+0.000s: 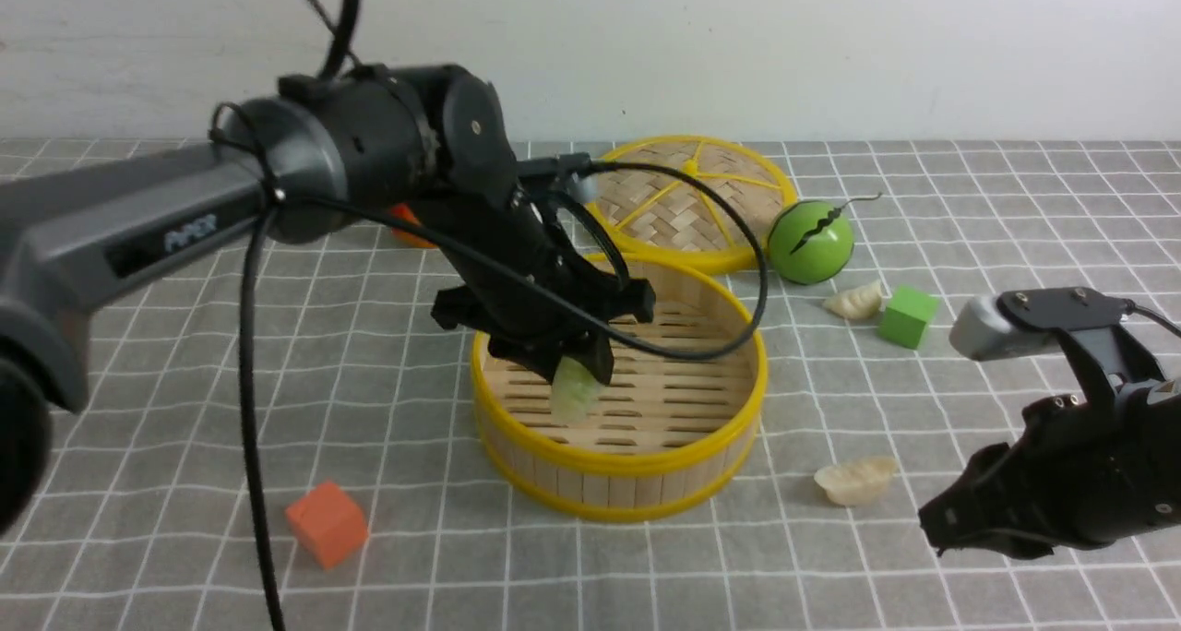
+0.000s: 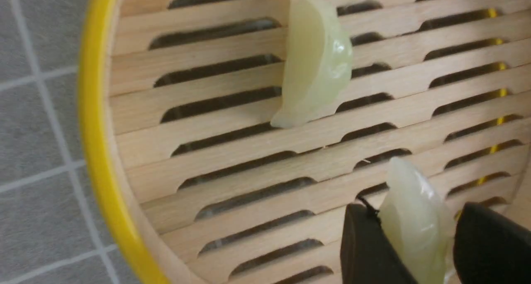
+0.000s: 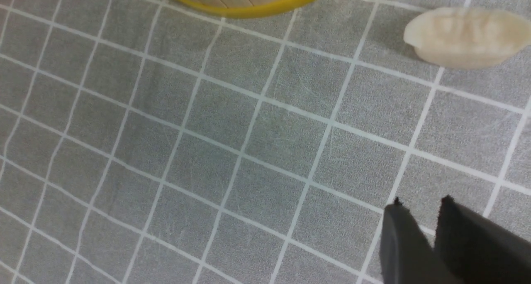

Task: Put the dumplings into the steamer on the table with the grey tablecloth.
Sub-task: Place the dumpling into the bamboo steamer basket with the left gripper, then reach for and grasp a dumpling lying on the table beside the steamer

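The steamer (image 1: 637, 466) stands mid-table on the grey tablecloth (image 1: 387, 400). My left gripper (image 1: 577, 373) hangs over its near-left part, shut on a pale green dumpling (image 2: 415, 230), which it holds just above the slatted floor. A second pale green dumpling (image 2: 315, 64) lies on the steamer floor (image 2: 232, 151); in the front view it is hidden. One cream-white dumpling (image 1: 858, 480) lies on the cloth right of the steamer and also shows in the right wrist view (image 3: 466, 35). The other (image 1: 855, 301) lies by the green cube. My right gripper (image 1: 936, 529) (image 3: 422, 203) is partly open and empty, low, near the front right.
The woven lid (image 1: 692, 197) lies behind the steamer. A green ball toy (image 1: 810, 242) and a green cube (image 1: 907, 315) sit at the back right. An orange cube (image 1: 326, 523) lies front left. Another orange object (image 1: 406, 232) is partly hidden behind my left arm.
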`<state>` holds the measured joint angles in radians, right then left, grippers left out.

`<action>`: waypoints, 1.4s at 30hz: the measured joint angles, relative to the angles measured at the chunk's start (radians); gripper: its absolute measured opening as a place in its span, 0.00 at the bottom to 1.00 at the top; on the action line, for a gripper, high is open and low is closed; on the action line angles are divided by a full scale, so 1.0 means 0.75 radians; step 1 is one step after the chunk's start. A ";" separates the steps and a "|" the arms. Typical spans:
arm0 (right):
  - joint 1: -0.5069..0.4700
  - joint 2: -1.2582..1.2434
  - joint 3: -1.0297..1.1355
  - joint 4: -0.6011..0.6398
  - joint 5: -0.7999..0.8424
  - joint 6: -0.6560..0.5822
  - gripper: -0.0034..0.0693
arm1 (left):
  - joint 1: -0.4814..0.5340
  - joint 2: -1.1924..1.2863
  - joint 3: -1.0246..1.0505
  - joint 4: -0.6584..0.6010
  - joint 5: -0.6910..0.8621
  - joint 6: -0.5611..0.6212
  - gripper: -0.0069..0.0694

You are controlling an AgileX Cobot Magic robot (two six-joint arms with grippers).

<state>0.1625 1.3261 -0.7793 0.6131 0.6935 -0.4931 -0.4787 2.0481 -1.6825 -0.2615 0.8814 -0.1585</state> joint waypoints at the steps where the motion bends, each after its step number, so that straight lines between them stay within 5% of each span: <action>1: 0.000 0.000 0.000 0.000 0.000 -0.001 0.23 | -0.011 0.021 0.000 0.012 -0.006 -0.015 0.44; 5: 0.000 0.000 0.000 0.000 0.000 -0.001 0.24 | -0.021 0.077 0.000 0.046 -0.030 -0.037 0.45; 12: 0.000 0.001 -0.014 -0.015 0.009 -0.003 0.29 | -0.021 0.080 -0.020 0.082 -0.016 -0.039 0.68; 16: 0.000 0.033 -0.141 -0.111 0.066 0.096 0.42 | -0.021 -0.013 -0.085 0.120 0.085 -0.041 0.74; 21: 0.000 0.203 -0.426 -0.235 0.011 0.250 0.57 | -0.021 -0.244 -0.109 0.213 0.191 -0.041 0.66; 27: -0.004 0.576 -0.806 -0.364 -0.051 0.419 0.59 | -0.021 -0.541 -0.062 0.307 0.356 -0.041 0.48; 32: -0.058 0.929 -1.168 -0.472 -0.048 0.657 0.62 | -0.021 -0.900 0.255 0.406 0.354 -0.045 0.33; 42: -0.102 1.281 -1.465 -0.500 -0.058 0.873 0.64 | -0.021 -1.315 0.861 0.757 0.113 -0.066 0.30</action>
<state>0.0861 2.2871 -1.8778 0.2382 0.6498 0.1617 -0.4945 1.0616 -1.0365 0.3062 0.9663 -0.2083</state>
